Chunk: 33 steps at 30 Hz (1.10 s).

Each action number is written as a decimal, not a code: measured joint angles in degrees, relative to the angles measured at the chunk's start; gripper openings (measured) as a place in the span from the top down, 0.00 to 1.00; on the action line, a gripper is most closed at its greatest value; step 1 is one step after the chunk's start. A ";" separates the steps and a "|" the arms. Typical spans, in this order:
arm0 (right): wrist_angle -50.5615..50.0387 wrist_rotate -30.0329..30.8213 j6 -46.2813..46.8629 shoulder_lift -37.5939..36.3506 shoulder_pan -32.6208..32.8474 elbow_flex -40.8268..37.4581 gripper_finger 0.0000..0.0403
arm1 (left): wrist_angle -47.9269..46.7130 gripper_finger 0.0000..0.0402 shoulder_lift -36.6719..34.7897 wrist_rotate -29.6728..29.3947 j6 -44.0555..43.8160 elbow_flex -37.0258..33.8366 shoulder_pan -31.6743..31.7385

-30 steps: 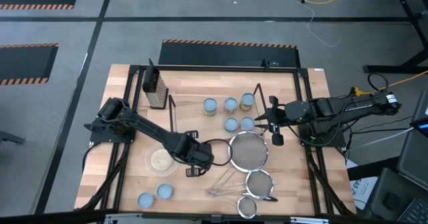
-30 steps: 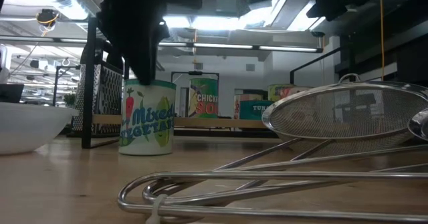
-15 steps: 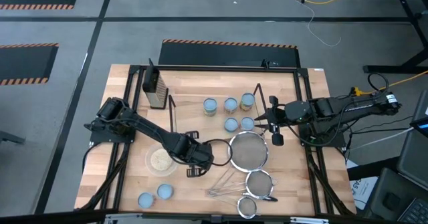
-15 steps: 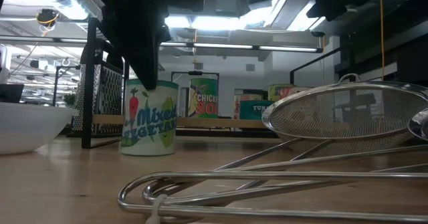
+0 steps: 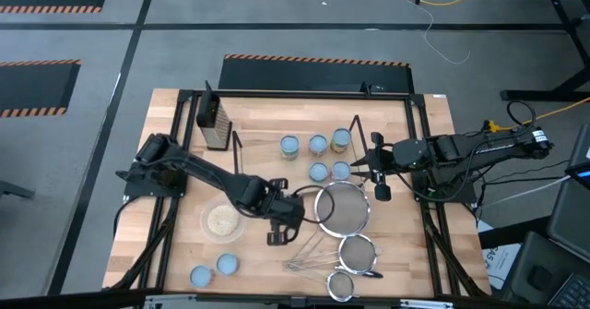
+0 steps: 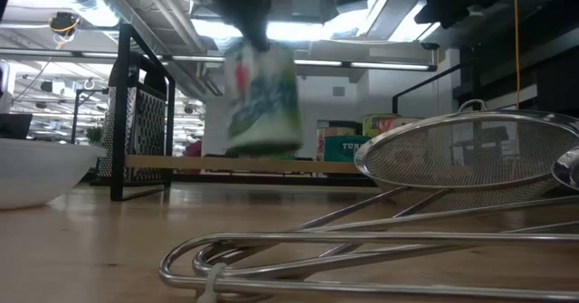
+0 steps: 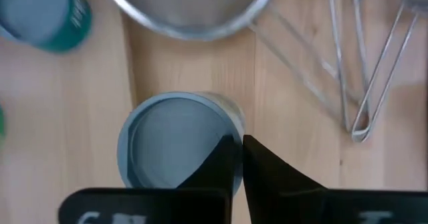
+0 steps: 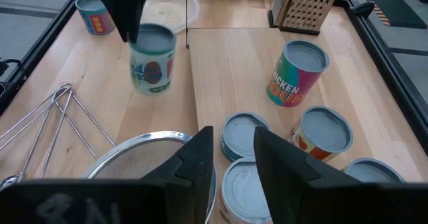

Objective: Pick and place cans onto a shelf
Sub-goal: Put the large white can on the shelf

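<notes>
Wood tabletop [image 5: 184,115] fills mid-frame; the left gripper [image 5: 281,219], at lower centre, pinches a can [image 6: 262,95] by its rim, lifted clear. Next, carry it up-frame to the shelf [image 5: 295,166]. The right gripper [image 5: 373,171] waits half-parted at right.

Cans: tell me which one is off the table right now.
The Mixed Vegetables can, gripped at its rim by the left gripper and hanging in the air; every other can stands on wood.

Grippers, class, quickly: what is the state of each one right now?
Left gripper: shut on a can, lifted off the table.
Right gripper: open, holding nothing, above the cans on the shelf.
</notes>
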 joint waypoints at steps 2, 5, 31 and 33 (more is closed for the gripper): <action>-0.02 0.00 0.00 0.00 0.00 0.00 0.72 | -0.69 0.97 -0.04 0.04 1.14 1.96 0.93; -0.02 0.00 0.00 0.00 -0.02 0.00 0.72 | -3.96 0.98 -0.05 -0.13 3.69 5.13 2.54; 0.00 0.00 0.20 0.00 -0.02 0.00 0.72 | -28.17 0.98 -2.72 -5.72 21.14 6.18 24.21; 0.00 0.00 0.20 0.00 0.00 0.00 0.72 | -28.04 0.98 -3.11 -3.71 21.36 3.54 25.16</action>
